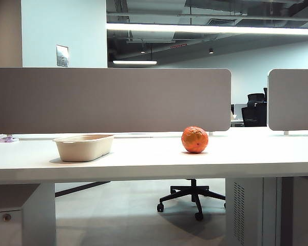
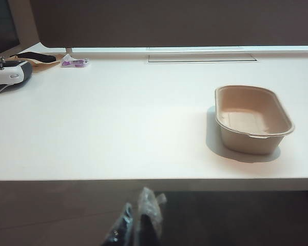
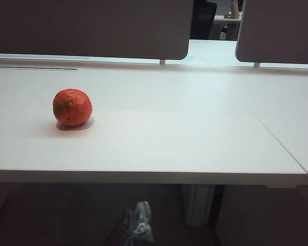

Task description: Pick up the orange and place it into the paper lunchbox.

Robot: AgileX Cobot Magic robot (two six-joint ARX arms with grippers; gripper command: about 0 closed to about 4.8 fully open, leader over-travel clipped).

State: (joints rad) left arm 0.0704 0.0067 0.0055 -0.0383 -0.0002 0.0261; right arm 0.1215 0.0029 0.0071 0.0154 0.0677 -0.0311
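Observation:
The orange (image 1: 195,139), reddish and mottled, rests on the white table right of centre; it also shows in the right wrist view (image 3: 72,107). The paper lunchbox (image 1: 83,149), a beige oblong tray, stands empty to the left of the orange; its wall and rim show in the left wrist view (image 2: 249,144). My left gripper (image 2: 137,218) is raised above table height before the front edge, well short of the lunchbox, its two fingers together and holding nothing. My right gripper (image 3: 138,220) is likewise raised before the table edge, shut and empty, away from the orange. Neither arm shows in the exterior view.
Grey partition panels (image 1: 110,100) (image 1: 293,100) close off the table's far side. A white-and-black device (image 2: 7,76) and a small purple-and-white item (image 2: 74,62) lie at the far left. An office chair base (image 1: 192,197) stands under the table.

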